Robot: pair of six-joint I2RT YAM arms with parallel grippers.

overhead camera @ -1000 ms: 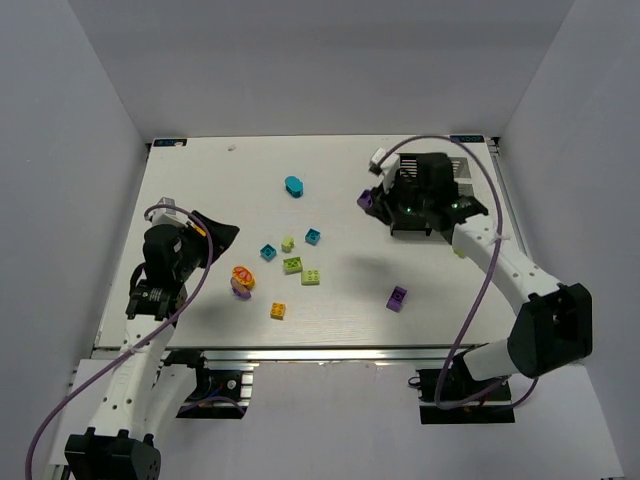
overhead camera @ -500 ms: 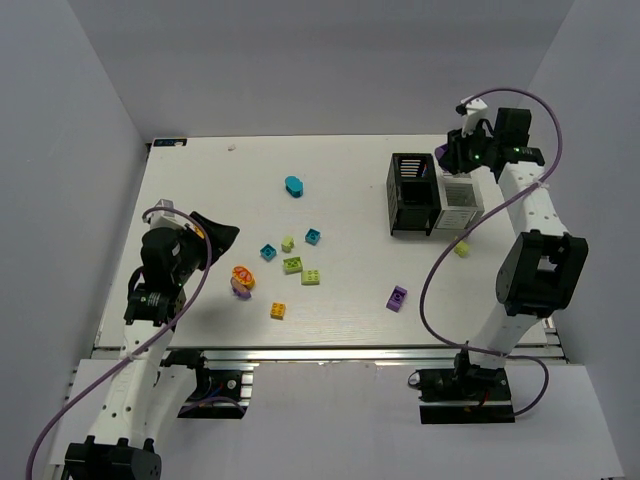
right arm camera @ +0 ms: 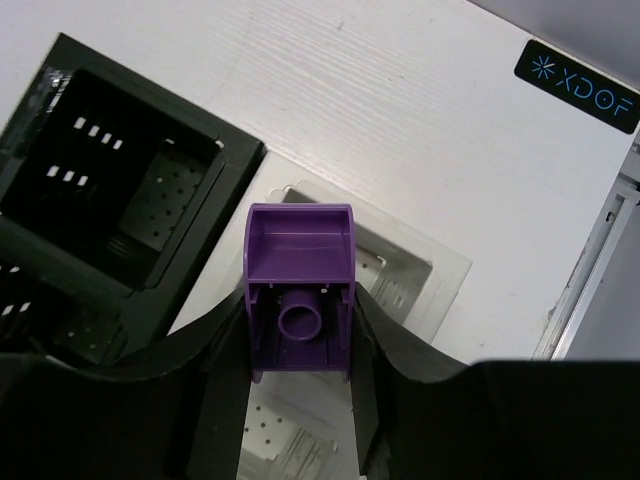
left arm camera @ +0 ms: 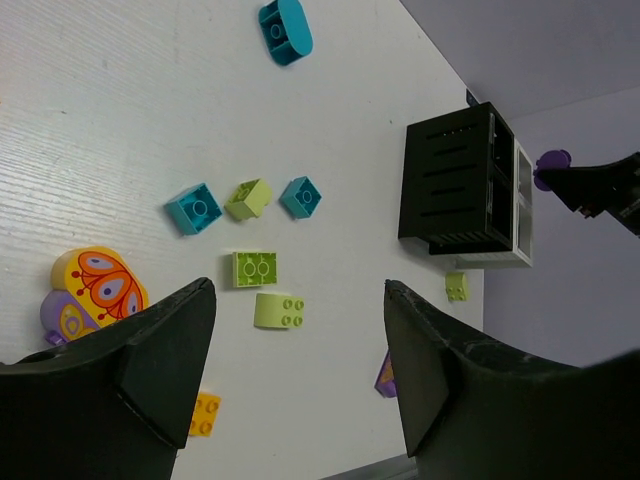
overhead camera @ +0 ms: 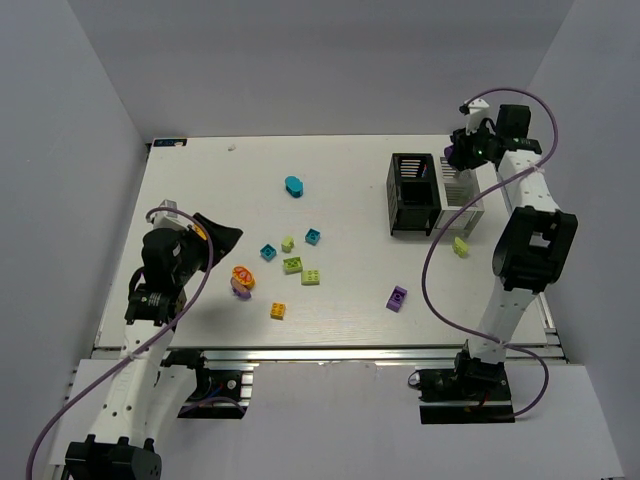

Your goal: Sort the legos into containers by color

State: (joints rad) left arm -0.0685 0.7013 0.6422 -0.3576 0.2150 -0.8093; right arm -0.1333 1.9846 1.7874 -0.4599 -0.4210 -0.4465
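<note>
Since a second ago the right arm has swung from in front of the black bin (overhead camera: 413, 222) to the far right corner. The left arm has barely shifted, its jaws a little wider. The right gripper (right arm camera: 300, 335) pinches a purple brick (right arm camera: 299, 290), hollow underside toward the camera — the white tray (right arm camera: 430, 262) sits directly below it, the bin to the left in that wrist view. The left gripper (left arm camera: 297, 288) is spread and holds nothing. Lime bricks (left arm camera: 255, 269) lie on the table (left arm camera: 120, 120) between its fingers, teal ones (left arm camera: 194, 208) just beyond. A dark sticker (right arm camera: 578, 86) up and right of the brick reads "XDOF".
</note>
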